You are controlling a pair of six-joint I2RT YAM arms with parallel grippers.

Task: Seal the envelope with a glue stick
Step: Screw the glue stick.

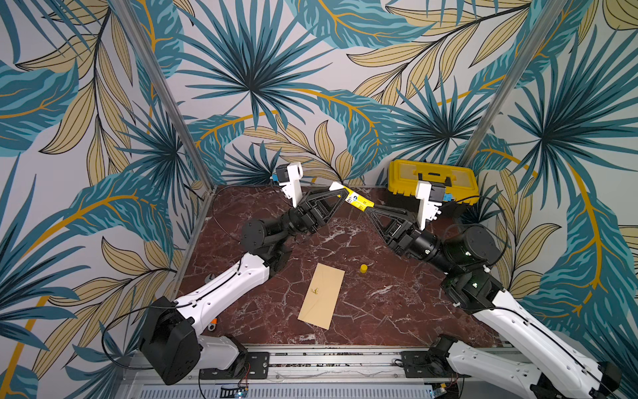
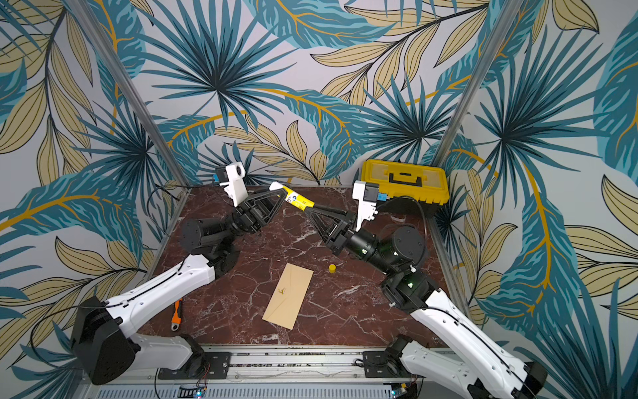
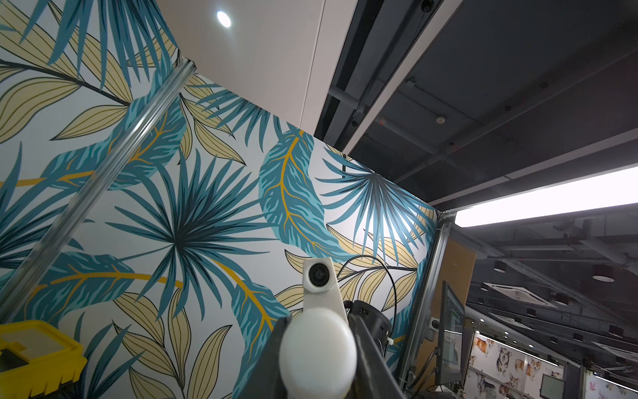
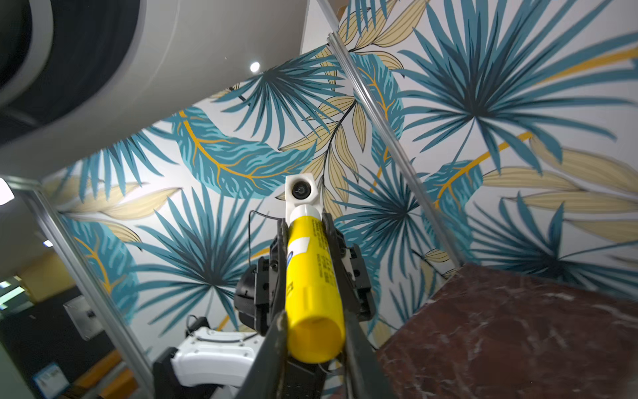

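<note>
The glue stick (image 1: 357, 200) (image 2: 297, 200) hangs in the air over the back of the table, uncapped, with both grippers on it. My left gripper (image 1: 340, 194) (image 3: 317, 362) is shut on the end with the white glue tip (image 3: 317, 349). My right gripper (image 1: 370, 208) (image 4: 316, 331) is shut on its yellow base (image 4: 314, 331). The tan envelope (image 1: 321, 295) (image 2: 288, 296) lies flat mid-table, flap face up, with a small dark mark. A small yellow cap (image 1: 363, 268) (image 2: 332, 268) stands to its right.
A yellow-lidded black toolbox (image 1: 433, 181) (image 2: 404, 179) sits at the back right corner, just behind my right wrist. An orange-handled wrench (image 2: 177, 314) lies near the left edge under my left arm. Patterned walls and metal posts enclose the marble table (image 1: 397, 304).
</note>
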